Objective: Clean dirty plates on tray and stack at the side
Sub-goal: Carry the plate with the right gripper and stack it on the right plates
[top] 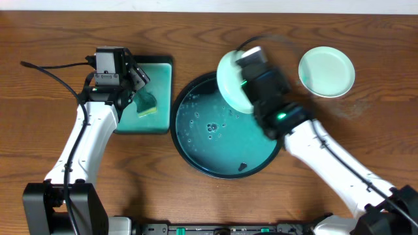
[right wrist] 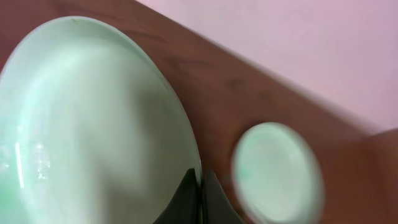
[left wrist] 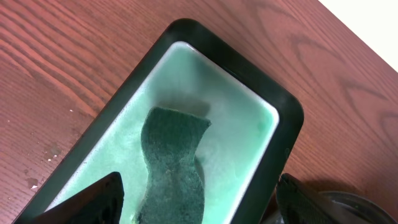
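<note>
Robotics lab: robot arms [top: 81,143] mounted at a wooden table [top: 39,98].

Right gripper [top: 243,79] holds plate [top: 226,75] above tray [top: 177,140]; second plate [top: 326,70] aside.

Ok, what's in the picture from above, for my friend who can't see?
The right gripper holds a pale green plate above the far edge of the wet teal tray. On the table nearby sits a second plate; the left gripper hovers over a sponge dish.

Mint plates [top: 326,70]; teal, black-rimmed tray [top: 215,140]
</note>
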